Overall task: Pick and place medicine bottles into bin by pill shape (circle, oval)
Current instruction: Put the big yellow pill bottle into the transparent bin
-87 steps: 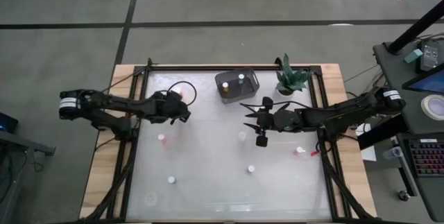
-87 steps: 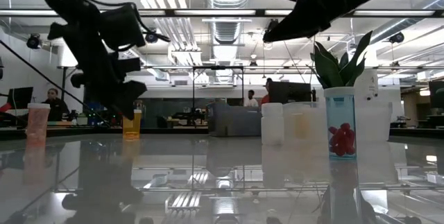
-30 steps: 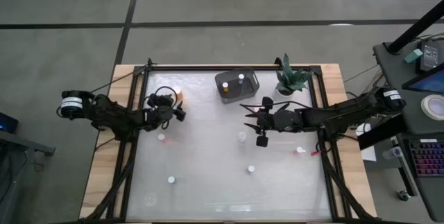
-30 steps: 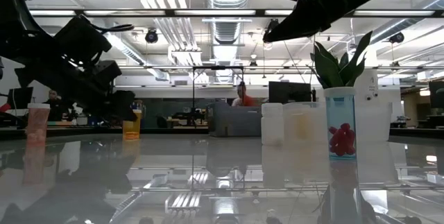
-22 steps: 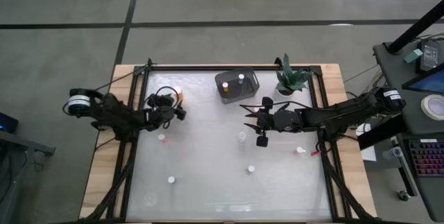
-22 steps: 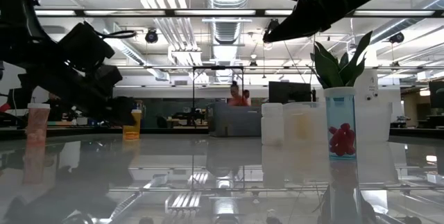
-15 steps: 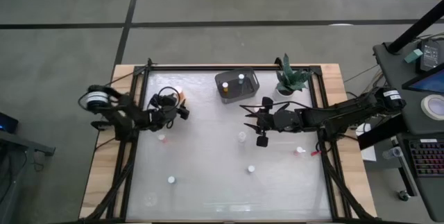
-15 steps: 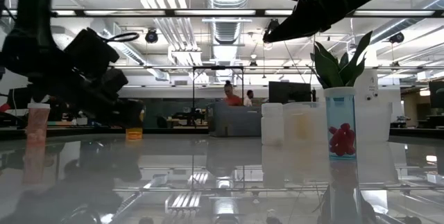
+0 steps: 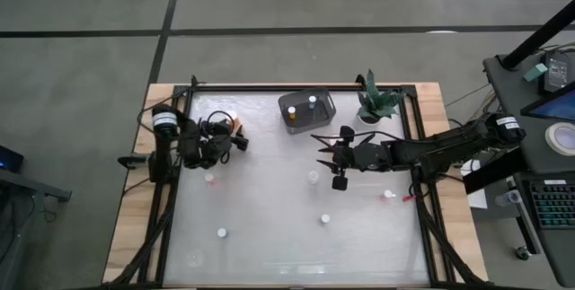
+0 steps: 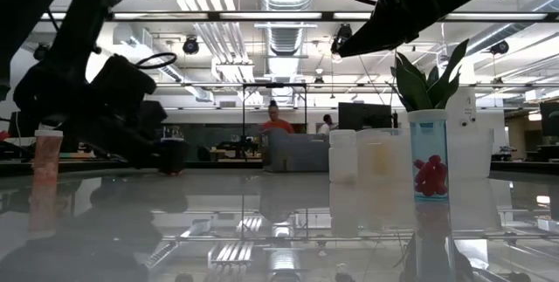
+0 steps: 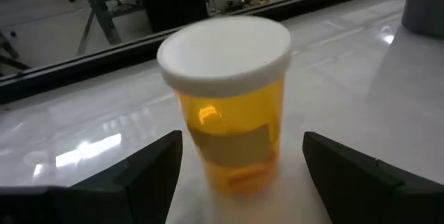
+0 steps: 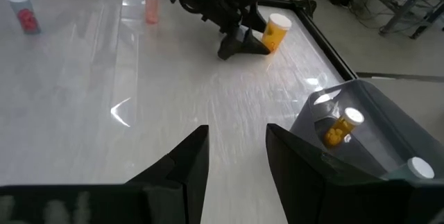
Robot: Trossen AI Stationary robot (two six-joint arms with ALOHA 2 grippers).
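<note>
An orange medicine bottle (image 11: pixel 229 106) with a white cap stands upright on the table at the far left (image 9: pixel 233 121). My left gripper (image 9: pixel 238 137) is low over the table and open, one finger on each side of this bottle (image 12: pixel 276 31), with a small gap on both sides. My right gripper (image 9: pixel 322 157) hangs open above the table's middle, nothing between its fingers (image 12: pixel 187 161). More bottles stand scattered: a pinkish one (image 9: pixel 208 179), white ones (image 9: pixel 314 176) (image 9: pixel 325 219) (image 9: pixel 222 232), and one with red pills (image 9: pixel 388 195).
A grey bin (image 9: pixel 307 110) at the far middle holds an orange bottle (image 12: pixel 340 128) and a bluish one, both white-capped. A green potted plant (image 9: pixel 377 101) stands to its right. A black frame rail (image 9: pixel 296 87) runs round the table top. People move in the room behind.
My left gripper has sunk toward the table and crept toward the orange bottle at the far left, levelling out as its arm folded back. Its fingers now flank the bottle, which has stayed in place. In the low view the gripper now covers the bottle.
</note>
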